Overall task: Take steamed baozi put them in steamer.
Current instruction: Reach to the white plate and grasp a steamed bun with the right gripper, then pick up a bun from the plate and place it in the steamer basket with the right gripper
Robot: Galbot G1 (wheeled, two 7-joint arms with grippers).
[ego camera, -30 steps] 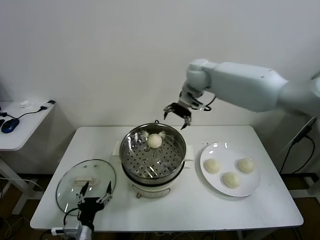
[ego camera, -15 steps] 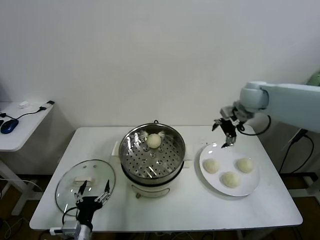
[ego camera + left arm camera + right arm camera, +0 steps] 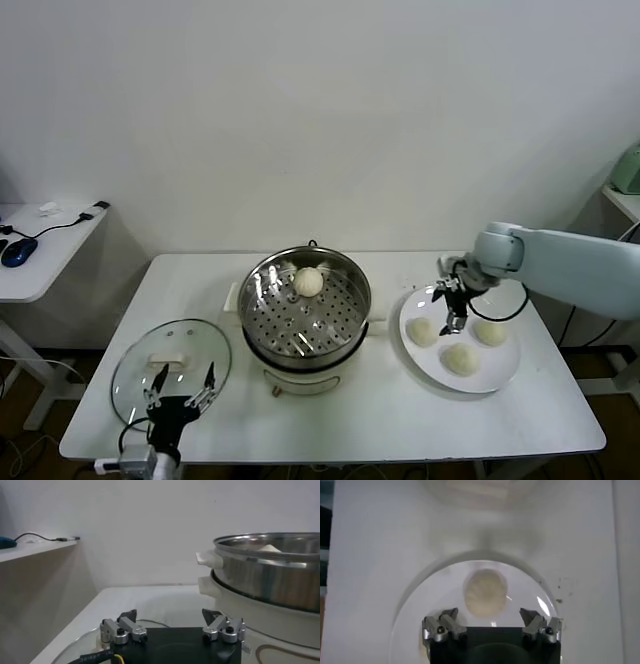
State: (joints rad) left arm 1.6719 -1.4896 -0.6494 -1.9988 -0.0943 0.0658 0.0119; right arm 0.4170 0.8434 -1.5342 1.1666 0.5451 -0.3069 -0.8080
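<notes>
The steel steamer (image 3: 307, 308) on its cream base stands mid-table with one baozi (image 3: 308, 282) on its perforated tray. Three more baozi lie on the white plate (image 3: 425, 303) at the right: one at the left (image 3: 423, 331), one at the front (image 3: 459, 357), one at the right (image 3: 490, 332). My right gripper (image 3: 452, 303) is open and empty, hovering just above the plate between the left and right buns. In the right wrist view one baozi (image 3: 485, 592) lies just ahead of the open gripper (image 3: 490, 615). My left gripper (image 3: 180, 380) is open and idle at the table's front left.
The round glass lid (image 3: 170, 364) lies flat at the front left, under the left gripper. The steamer's wall (image 3: 270, 575) stands close in the left wrist view. A side desk (image 3: 40, 240) with a mouse and cable is at the far left.
My right arm swung from above the steamer's far rim over to the right and came down over the plate. The left gripper barely moved.
</notes>
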